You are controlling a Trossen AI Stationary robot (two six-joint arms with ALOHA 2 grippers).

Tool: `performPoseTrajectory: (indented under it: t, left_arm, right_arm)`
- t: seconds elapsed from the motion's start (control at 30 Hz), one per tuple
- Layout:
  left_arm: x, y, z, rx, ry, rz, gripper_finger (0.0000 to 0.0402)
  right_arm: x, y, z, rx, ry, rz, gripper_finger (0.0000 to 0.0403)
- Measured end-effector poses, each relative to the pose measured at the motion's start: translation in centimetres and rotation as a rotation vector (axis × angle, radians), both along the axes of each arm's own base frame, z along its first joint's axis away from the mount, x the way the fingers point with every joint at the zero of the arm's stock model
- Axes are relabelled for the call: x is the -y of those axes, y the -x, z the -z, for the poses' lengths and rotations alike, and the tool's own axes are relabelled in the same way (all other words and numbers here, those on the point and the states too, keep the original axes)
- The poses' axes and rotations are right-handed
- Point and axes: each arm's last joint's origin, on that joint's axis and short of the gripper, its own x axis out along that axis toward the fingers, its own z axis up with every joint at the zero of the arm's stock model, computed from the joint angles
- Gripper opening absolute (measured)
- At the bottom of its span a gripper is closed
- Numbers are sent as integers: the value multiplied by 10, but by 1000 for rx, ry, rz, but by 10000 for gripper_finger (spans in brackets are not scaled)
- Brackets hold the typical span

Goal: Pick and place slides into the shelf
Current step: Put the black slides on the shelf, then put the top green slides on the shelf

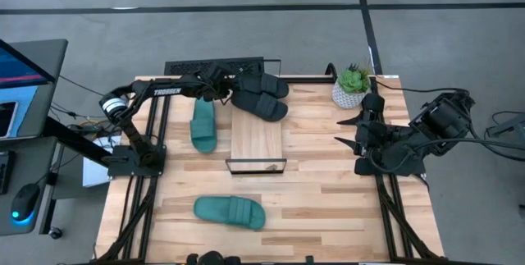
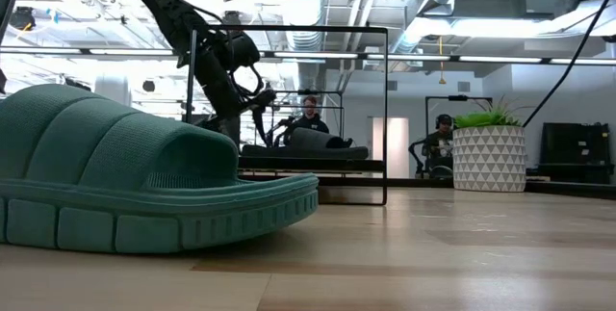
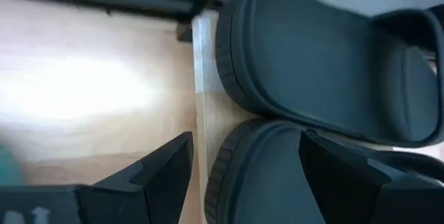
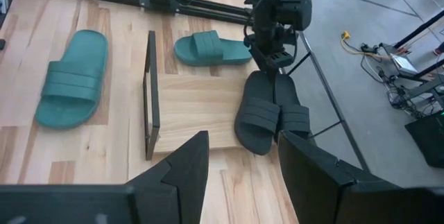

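Note:
Two black slides [image 1: 261, 105] [image 1: 272, 85] lie side by side at the far end of the shelf [image 1: 257, 140], a light plank on a black wire frame; the lower one's sole rests partly on the plank. My left gripper [image 3: 253, 182] hangs open over the heel end [image 3: 260, 168] of one black slide, a finger [image 3: 166, 175] at each side. One teal slide [image 1: 203, 124] lies sole-down left of the shelf, another [image 1: 230, 212] near the front edge. My right gripper [image 4: 239, 175] waits open, raised at the table's right side, nothing between its fingers. My left gripper comes slanting down from the table's left at the black slide's heel end [image 4: 267, 78]. One finger stands clear of the heel's side. The other finger [image 3: 347, 175] stands in front of the footbed, and I cannot tell whether it touches.
A potted plant [image 1: 353, 86] in a white patterned pot stands at the far right of the table. Black frame rails [image 1: 156, 134] run along both table sides. The near teal slide [image 2: 125, 186] fills the low view's left. People sit in the room beyond.

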Motion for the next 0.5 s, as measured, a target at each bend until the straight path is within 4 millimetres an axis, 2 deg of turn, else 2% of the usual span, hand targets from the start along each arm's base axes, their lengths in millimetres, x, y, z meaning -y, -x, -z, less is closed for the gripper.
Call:
performPoseTrajectory:
  t: [0.17, 0.33, 0.5]
  left_arm:
    - [-3, 10, -13, 2, -36, -19, 250]
    - [-4, 29, -27, -81, -77, -35, 250]
    - [3, 43, -58, -69, -192, -21, 250]
  right_arm:
    - [0, 0, 0, 1, -2, 1, 166]
    - [0, 0, 0, 1, -2, 1, 166]
    - [0, 0, 0, 1, -2, 1, 166]
